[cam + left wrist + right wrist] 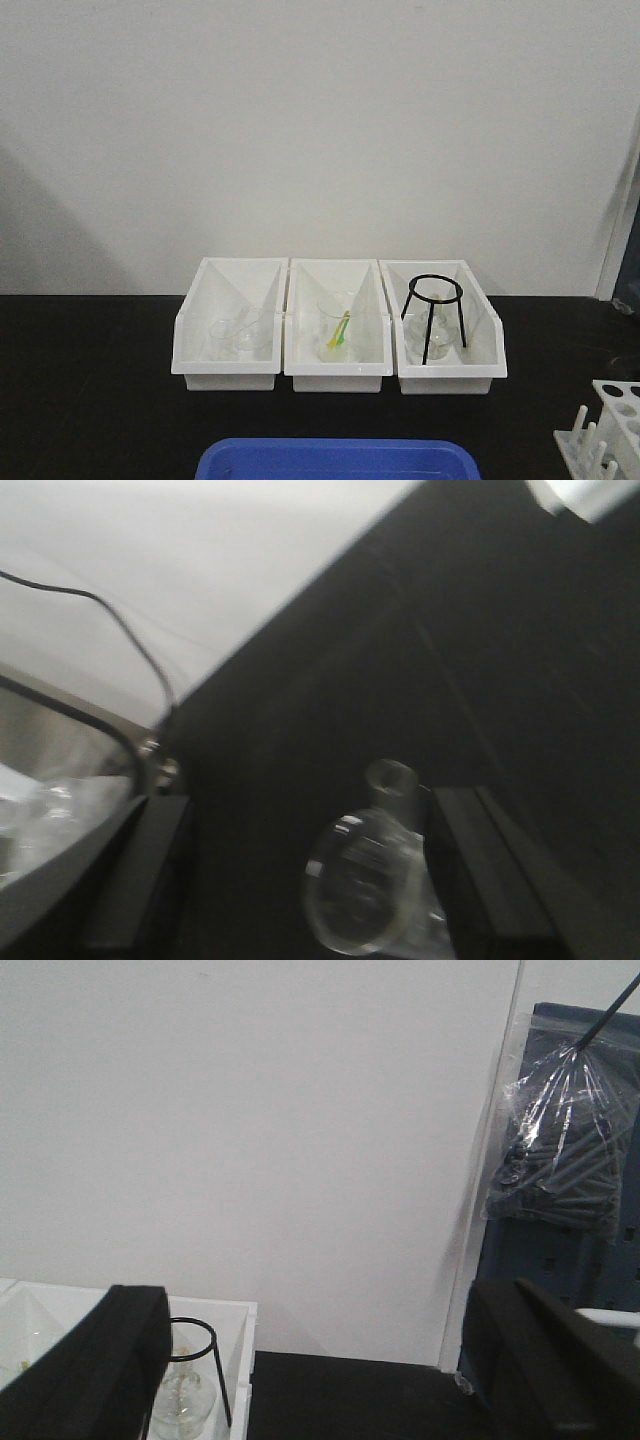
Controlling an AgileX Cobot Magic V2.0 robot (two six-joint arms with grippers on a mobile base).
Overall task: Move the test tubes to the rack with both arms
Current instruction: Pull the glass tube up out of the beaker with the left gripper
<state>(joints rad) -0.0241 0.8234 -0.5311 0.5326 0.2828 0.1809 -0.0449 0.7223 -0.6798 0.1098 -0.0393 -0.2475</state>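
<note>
Rack (616,412) upright, pegs skyward; left claw (310,820) and right claw (320,1320) both agape.

A laboratory bench: on a black worktop (90,380) against a bare white wall (320,130), three white bins (336,372) hold glass beakers (232,335) and a black wire tripod (432,315). A white test-tube rack (610,430) stands to the right, and a round glass flask (365,885) lies on the dark surface.

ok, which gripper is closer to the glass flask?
Left. The left gripper straddles the flask, with an open finger on either side. The right gripper faces the wall by the black tripod; the flask in its view is another one, in a white bin.
</note>
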